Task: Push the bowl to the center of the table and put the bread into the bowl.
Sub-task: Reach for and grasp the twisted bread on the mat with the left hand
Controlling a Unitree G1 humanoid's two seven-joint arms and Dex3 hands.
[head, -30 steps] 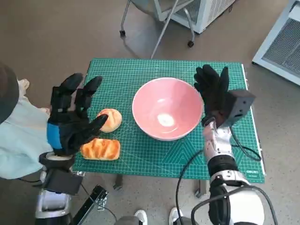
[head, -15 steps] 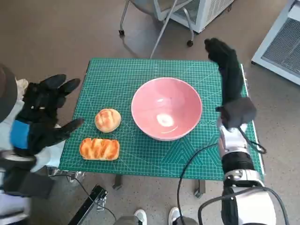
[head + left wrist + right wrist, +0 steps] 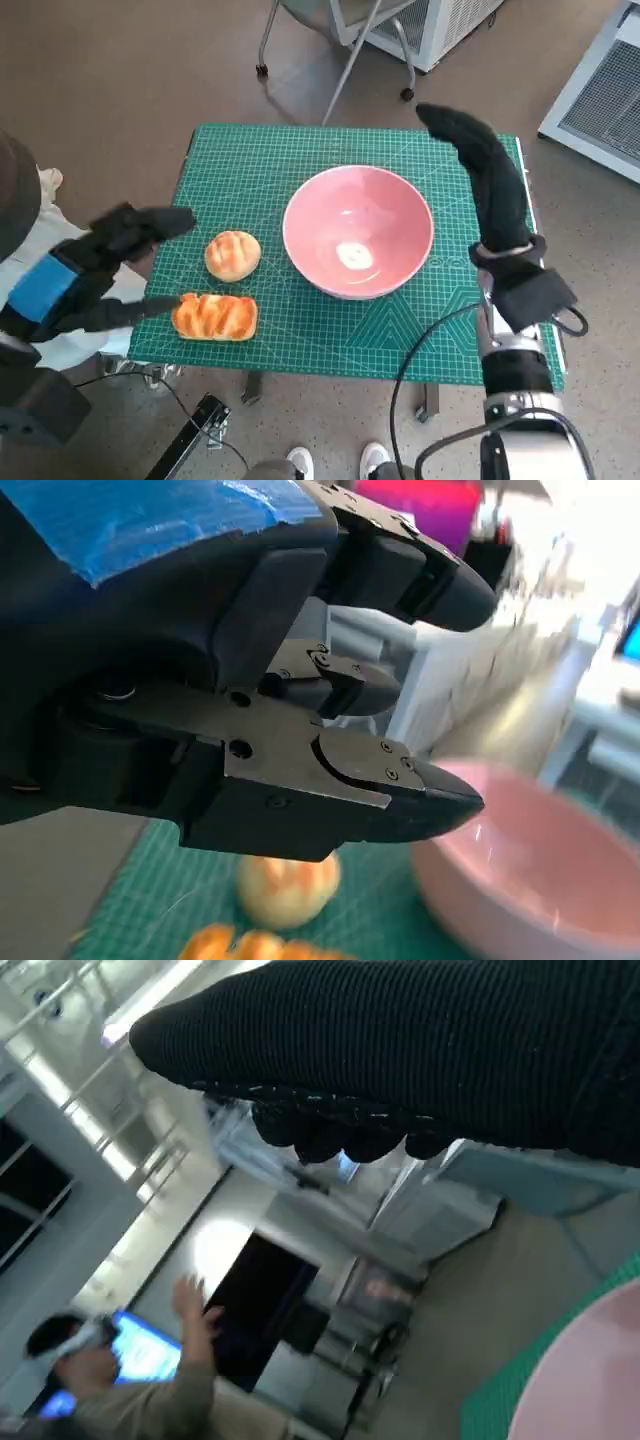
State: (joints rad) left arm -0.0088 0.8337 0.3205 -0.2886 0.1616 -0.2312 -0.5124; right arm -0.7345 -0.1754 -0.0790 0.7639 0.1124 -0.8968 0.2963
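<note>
The pink bowl sits empty near the middle of the green mat. A round bread roll lies just left of it, and a longer braided bread lies near the mat's front left corner. My left hand hovers off the mat's left edge, fingers apart, holding nothing. My right hand stands edge-on to the right of the bowl, fingers stretched toward the far side, holding nothing. The left wrist view shows the left hand, the bowl and the roll below it.
A chair's legs stand on the floor beyond the table. A white unit is at the far right. A person in pale clothes sits at the left. Another person with a raised hand shows in the right wrist view.
My left hand has swung left off the breads to beyond the mat's edge and lowered. My right hand has risen beside the bowl and turned edge-on, fingers pointing away.
</note>
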